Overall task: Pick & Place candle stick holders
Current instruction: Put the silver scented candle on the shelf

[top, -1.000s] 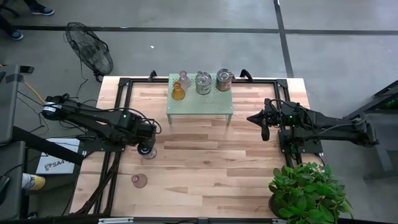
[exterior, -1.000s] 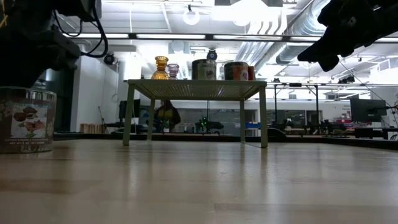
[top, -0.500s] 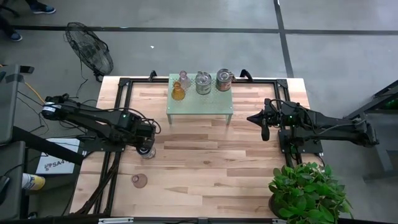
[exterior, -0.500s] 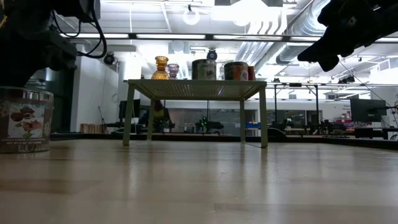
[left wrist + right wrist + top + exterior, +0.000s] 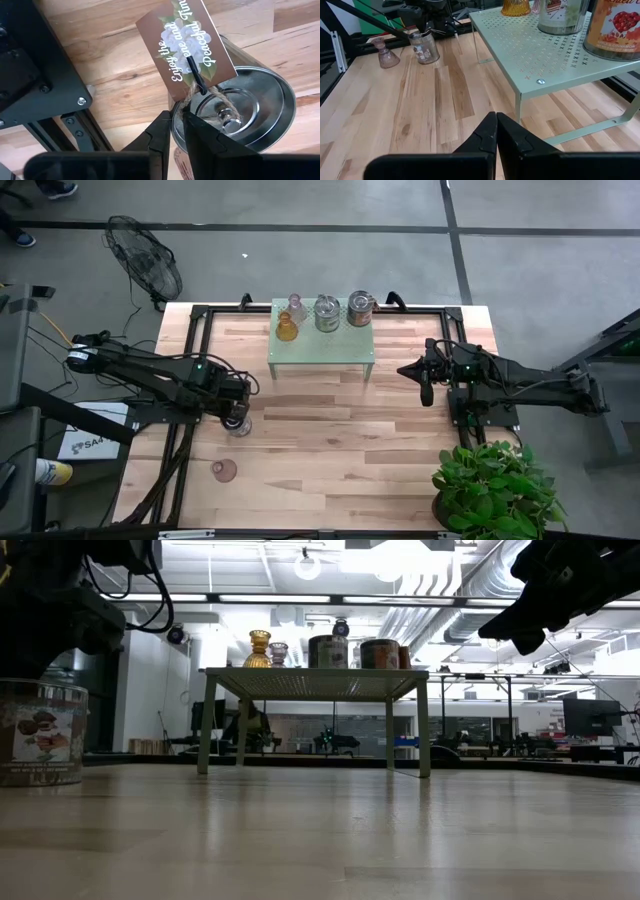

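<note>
Now, from above, the left gripper [image 5: 236,418] has closed over the silvery tin holder [image 5: 237,423] on the table [image 5: 330,430], where a second ago its jaws stood wide around it; the grip looks made, so lifting is likely next. A pinkish glass holder [image 5: 224,470] waits nearer the front edge. On the pale green stand [image 5: 320,350] sit the amber holder [image 5: 287,330], a clear glass one [image 5: 295,305] and two tins [image 5: 327,313]. The right gripper [image 5: 427,388] hangs idle, well apart to the right of the stand.

At table height, the tin [image 5: 40,732] stands at far left, still resting on the table.

In the left wrist view, the fingers [image 5: 161,132] pinch the tin's rim [image 5: 280,95], one inside, one outside. Its tag [image 5: 187,47] reads "Enjoy the … Peaceful", the rest cut off.

In the right wrist view, the fingers [image 5: 487,131] are pressed together, holding nothing; a stand tin's [image 5: 615,25] label lettering is too cropped to read.
</note>
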You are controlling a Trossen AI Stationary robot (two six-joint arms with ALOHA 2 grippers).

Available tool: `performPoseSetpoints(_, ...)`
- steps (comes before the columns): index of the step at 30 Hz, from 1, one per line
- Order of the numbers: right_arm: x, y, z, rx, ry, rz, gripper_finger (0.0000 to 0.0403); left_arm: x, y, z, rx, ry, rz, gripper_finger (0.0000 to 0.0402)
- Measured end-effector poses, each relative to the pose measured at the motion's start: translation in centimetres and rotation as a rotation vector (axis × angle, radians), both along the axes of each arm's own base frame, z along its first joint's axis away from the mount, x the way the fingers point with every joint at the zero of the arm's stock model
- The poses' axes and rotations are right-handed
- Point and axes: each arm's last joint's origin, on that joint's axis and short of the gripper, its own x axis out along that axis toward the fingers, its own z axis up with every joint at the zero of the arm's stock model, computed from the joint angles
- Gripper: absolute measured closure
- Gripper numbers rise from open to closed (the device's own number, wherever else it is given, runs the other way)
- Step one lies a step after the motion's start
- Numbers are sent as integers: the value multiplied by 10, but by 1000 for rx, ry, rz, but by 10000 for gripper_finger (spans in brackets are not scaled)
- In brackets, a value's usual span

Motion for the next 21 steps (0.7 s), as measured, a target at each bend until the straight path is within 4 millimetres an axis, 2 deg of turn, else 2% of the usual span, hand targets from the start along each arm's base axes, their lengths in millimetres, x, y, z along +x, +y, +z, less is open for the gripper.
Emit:
performPoseSetpoints(5, 0, 0, 0, 0, 0, 0, 399, 0, 0, 0, 1, 1, 0, 361)
performPoseSetpoints(10, 0, 0, 0, 0, 0, 0, 401, 1, 0, 0, -5, -9, -5, 396)
performPoseSetpoints(21, 0, 1, 0, 6, -2, 18, 401, 10, -2, 0, -31, -101, -23, 400)
